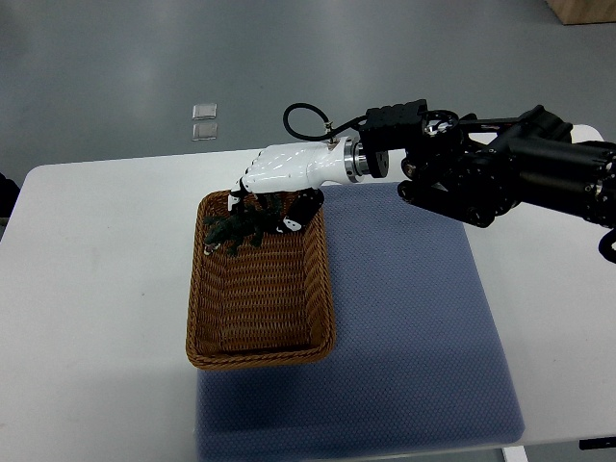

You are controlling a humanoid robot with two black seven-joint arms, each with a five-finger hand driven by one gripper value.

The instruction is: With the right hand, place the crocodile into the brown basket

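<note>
A white rectangular table (pixel 96 289) fills the lower part of the top view, with smooth grey floor (pixel 115 67) behind it. On the floor just past the table's far edge lie two small clear square pieces (pixel 204 120), one right behind the other. Left of the table's middle sits a brown woven wicker basket (pixel 195 308) – rectangular, with its long side running away from the camera. Nearly all of it rests on a blue-grey textured mat (pixel 414 318) that covers the centre and right of the tabletop and reaches the near edge. In the far right corner of the room the edge of a light brown box (pixel 583 10) shows.

Over the far end of the basket hangs a dark green toy crocodile (pixel 239 227), inside the line of the rim. Whether it touches the basket floor cannot be told. The white robot right hand (pixel 289 169) holds it from above: the fingers (pixel 248 187) curl down over the toy's far side, the dark-tipped thumb presses in from the right, and the grip is closed around the body. A black cable loop (pixel 300 119) rises from the wrist – behind it the bulky black right arm (pixel 500 171) stretches to the picture's right edge, above the mat's far right corner.
</note>
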